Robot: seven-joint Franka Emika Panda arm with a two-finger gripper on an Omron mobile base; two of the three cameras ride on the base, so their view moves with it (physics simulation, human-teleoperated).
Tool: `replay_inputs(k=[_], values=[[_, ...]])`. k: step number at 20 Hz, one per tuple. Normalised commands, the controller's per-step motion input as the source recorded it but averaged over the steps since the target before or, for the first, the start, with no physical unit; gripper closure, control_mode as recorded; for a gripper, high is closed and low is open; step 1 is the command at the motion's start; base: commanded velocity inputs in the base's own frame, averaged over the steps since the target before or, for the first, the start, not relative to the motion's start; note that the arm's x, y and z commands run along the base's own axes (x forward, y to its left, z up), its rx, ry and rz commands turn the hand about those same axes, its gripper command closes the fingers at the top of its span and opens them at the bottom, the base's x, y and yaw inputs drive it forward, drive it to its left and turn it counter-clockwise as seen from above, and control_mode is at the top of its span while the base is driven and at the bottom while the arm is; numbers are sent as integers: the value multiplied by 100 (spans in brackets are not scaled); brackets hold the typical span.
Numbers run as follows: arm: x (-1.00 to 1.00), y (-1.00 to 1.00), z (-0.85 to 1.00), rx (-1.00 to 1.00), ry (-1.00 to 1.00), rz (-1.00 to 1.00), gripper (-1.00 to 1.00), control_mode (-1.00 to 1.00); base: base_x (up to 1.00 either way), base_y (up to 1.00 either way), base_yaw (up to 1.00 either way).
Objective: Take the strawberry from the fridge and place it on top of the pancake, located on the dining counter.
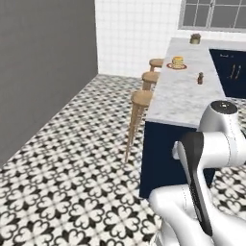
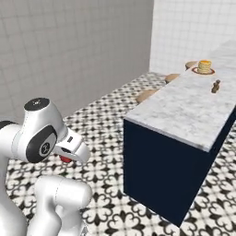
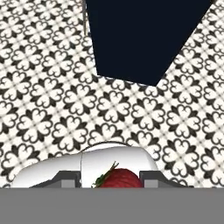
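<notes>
Gripper (image 3: 117, 179) clamped on the strawberry (image 3: 118, 178), red fruit sitting between the fingers, held low over the patterned floor just short of the dining counter (image 1: 182, 93). Pancake (image 1: 178, 62) on its red-rimmed plate at the counter's far end, well apart. Brown shaker (image 1: 200, 78) near it. Wooden stools (image 1: 141, 98) line the counter's left side

Wooden stools (image 1: 142, 97), brown shaker (image 1: 200, 78), patterned floor (image 1: 72, 182)
</notes>
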Motion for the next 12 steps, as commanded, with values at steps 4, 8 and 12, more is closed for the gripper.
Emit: replay_inputs(k=[4,8,12], values=[[0,0,0,0,0,0,100,100,63,100,-43],[0,0,0,0,0,0,100,100,59,100,-43],[0,0,0,0,0,0,100,100,71,100,-44]])
